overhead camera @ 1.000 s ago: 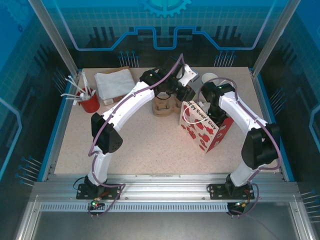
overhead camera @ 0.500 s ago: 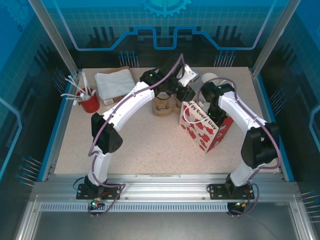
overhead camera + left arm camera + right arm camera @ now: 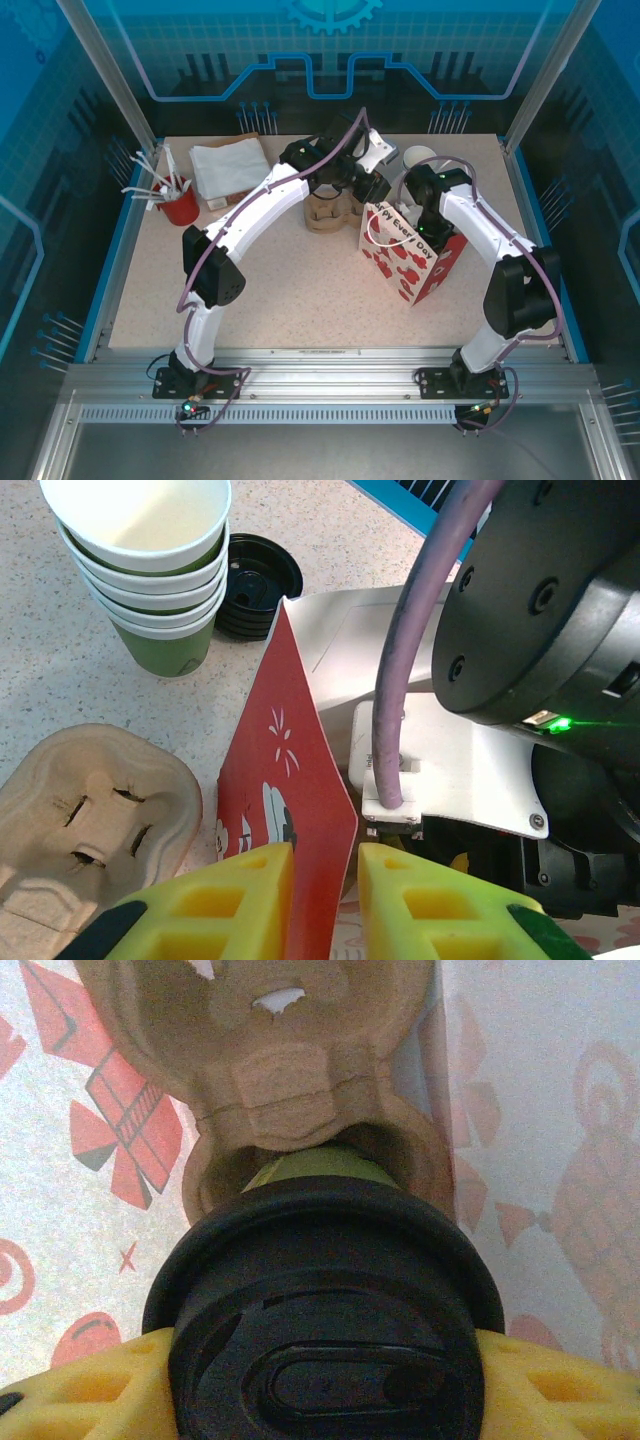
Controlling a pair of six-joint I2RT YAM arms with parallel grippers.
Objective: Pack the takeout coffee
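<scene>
Right gripper (image 3: 325, 1385) — yellow fingers clenched on the black-lidded olive-green paper takeout coffee (image 3: 325, 1290), seated in a moulded brown pulp carrier (image 3: 290, 1080) inside the red-printed paper bag (image 3: 290, 780); left gripper (image 3: 325, 880) — narrowly parted, empty, by its wall.

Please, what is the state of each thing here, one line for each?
gift bag: standing, mouth open
takeout coffee: lidded, upright, inside the gift bag
left hand: part open, empty, at the gift bag's edge
right hand: shut on the takeout coffee
paper cups: stacked, lidless, top one empty
cup carrier outside the bag: empty
</scene>
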